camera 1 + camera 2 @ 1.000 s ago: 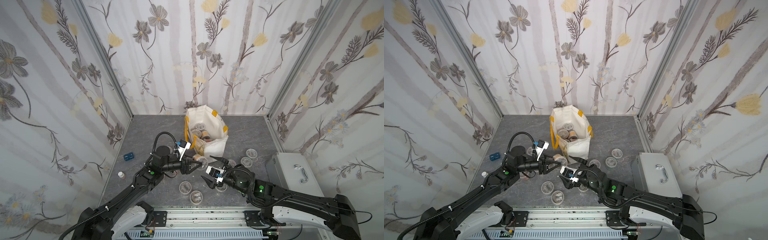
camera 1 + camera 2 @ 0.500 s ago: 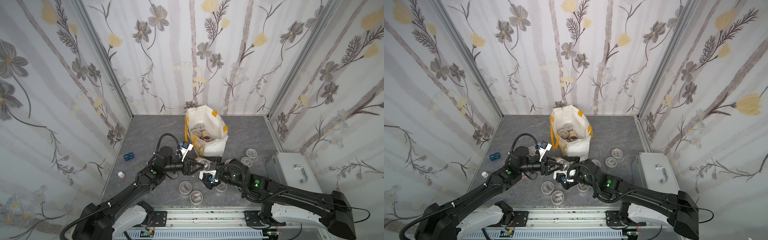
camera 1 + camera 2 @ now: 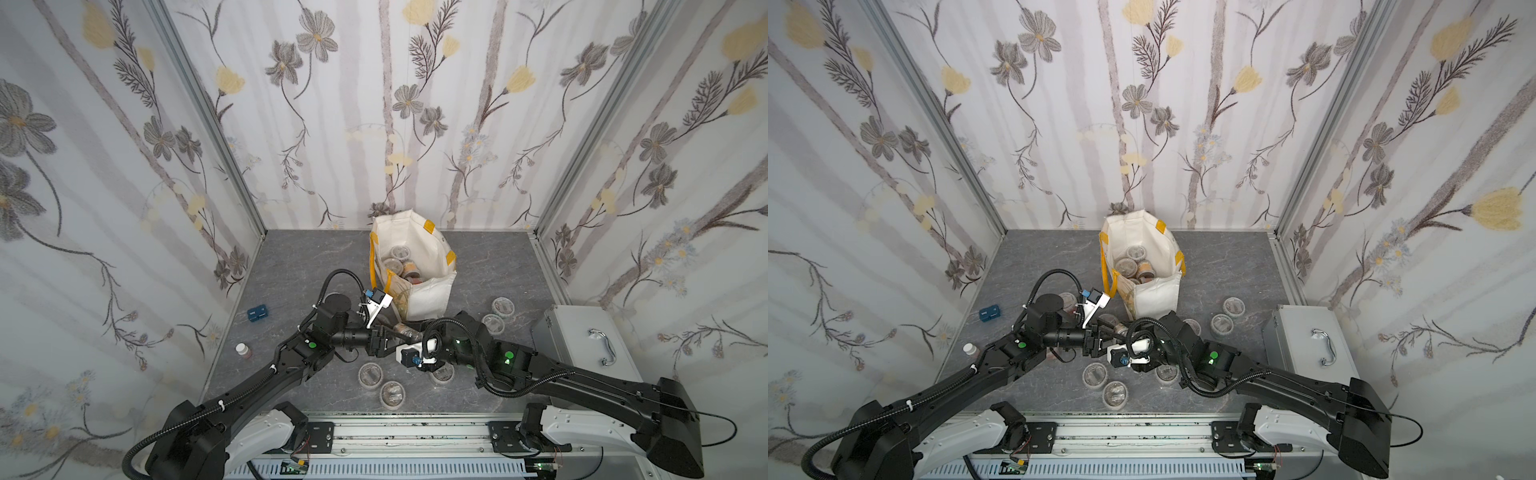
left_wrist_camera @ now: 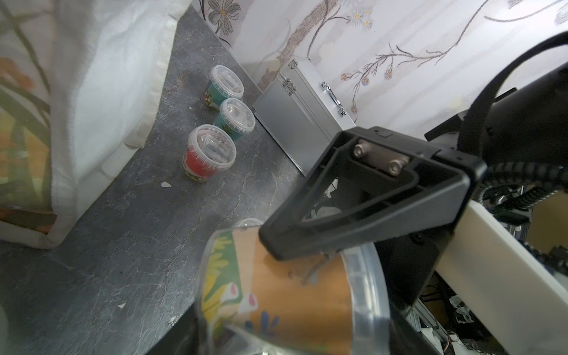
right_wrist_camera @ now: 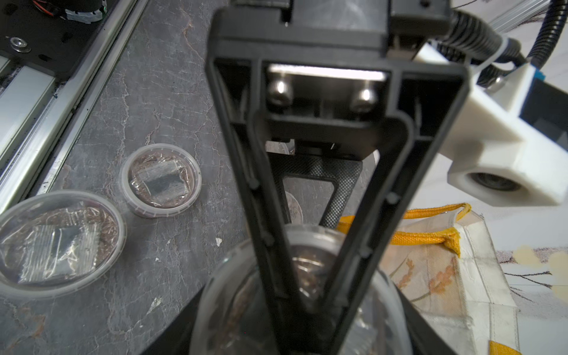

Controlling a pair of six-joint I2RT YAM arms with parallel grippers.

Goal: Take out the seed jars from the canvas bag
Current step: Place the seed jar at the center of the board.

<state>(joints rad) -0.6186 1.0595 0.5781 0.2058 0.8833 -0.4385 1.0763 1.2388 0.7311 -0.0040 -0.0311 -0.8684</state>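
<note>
— In front of the canvas bag, what's held?
— One seed jar, with the left gripper and the right gripper both clamped on it.
— Others?
— Three near jars, three right jars by the case, three bagged jars showing.

A silver metal case sits by one wall. A little blue box and a small bottle sit by the opposite wall.

The left gripper and right gripper meet on one seed jar just in front of the canvas bag, which holds more seed jars. Several loose jars stand on the grey table. A silver case sits at the right edge.
</note>
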